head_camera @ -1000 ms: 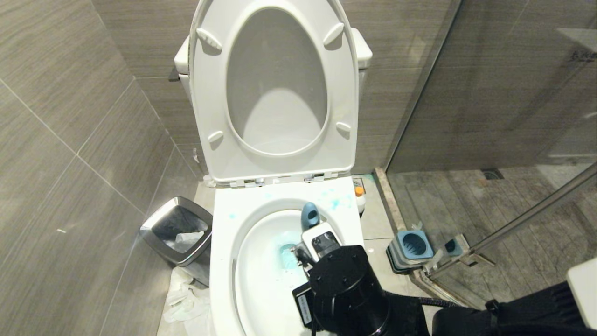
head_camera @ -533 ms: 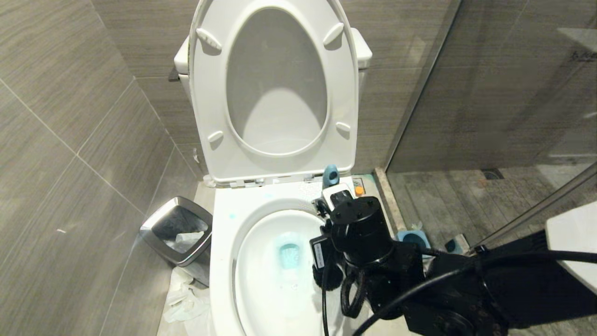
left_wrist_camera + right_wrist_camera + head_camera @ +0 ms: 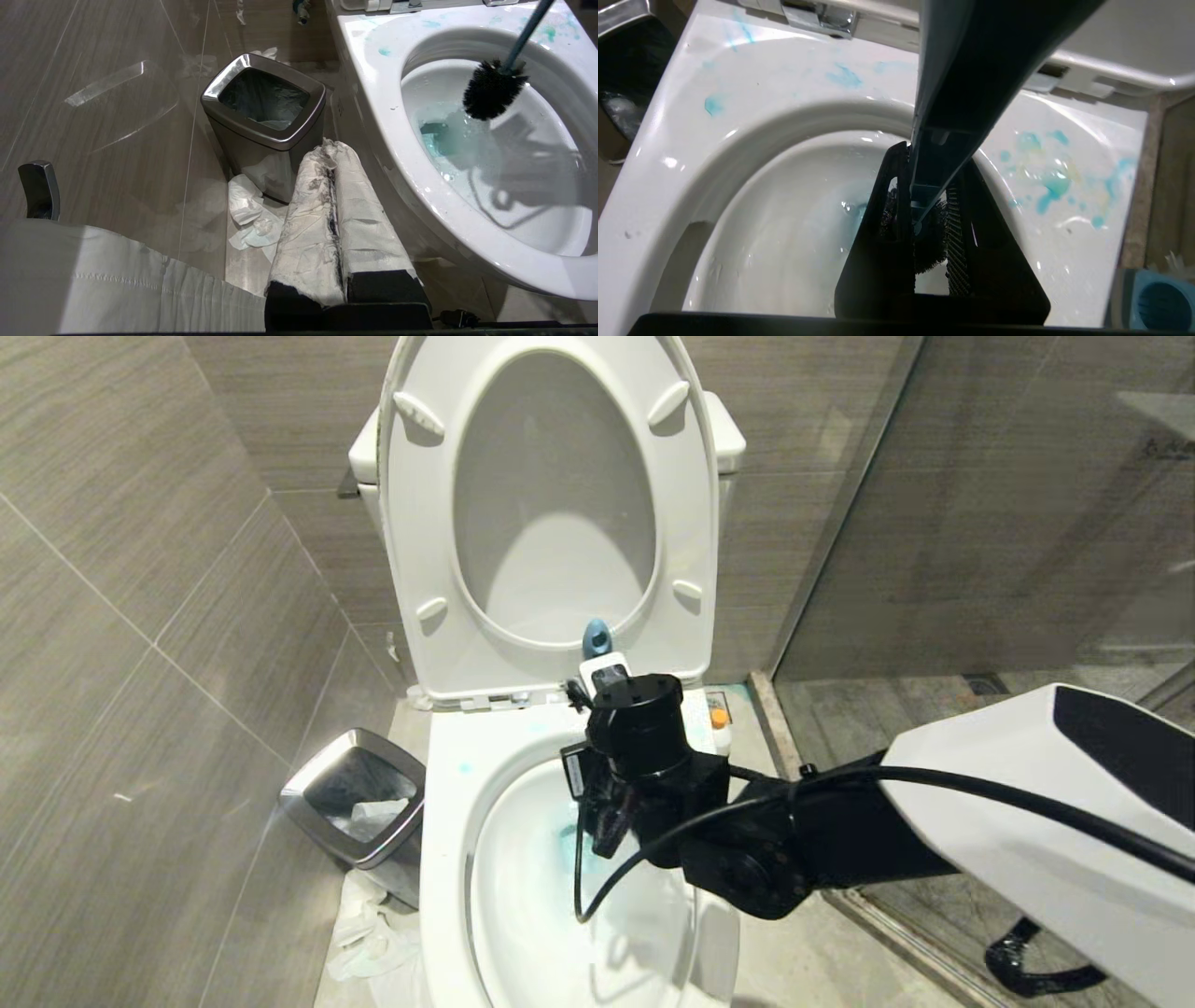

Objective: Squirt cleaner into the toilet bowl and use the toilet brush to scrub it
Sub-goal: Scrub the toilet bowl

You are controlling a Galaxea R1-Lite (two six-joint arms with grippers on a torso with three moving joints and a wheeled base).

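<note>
Against the grey tiled wall, the toilet bowl (image 3: 448, 896) is seen with seat and lid raised. Turquoise cleaner (image 3: 1052, 184) is splashed on the rim and pooled in the water. Over the bowl's rear, the right end effector (image 3: 924, 219) is clamped on the toilet brush (image 3: 493, 88), whose bristle head is held above the water. Beside a steel-rimmed bin (image 3: 264, 116), the left end effector (image 3: 332, 196) is closed and holds nothing.

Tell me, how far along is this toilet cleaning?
Squirting looks done: turquoise-blue cleaner streaks the white ceramic toilet bowl rim and tints its water. Scrubbing is in hand: the right gripper clamps the slate-blue toilet brush, its black bristles against the bowl's inner wall. Left: scrubbing the rest. The left gripper hangs idle beside the bowl.
</note>
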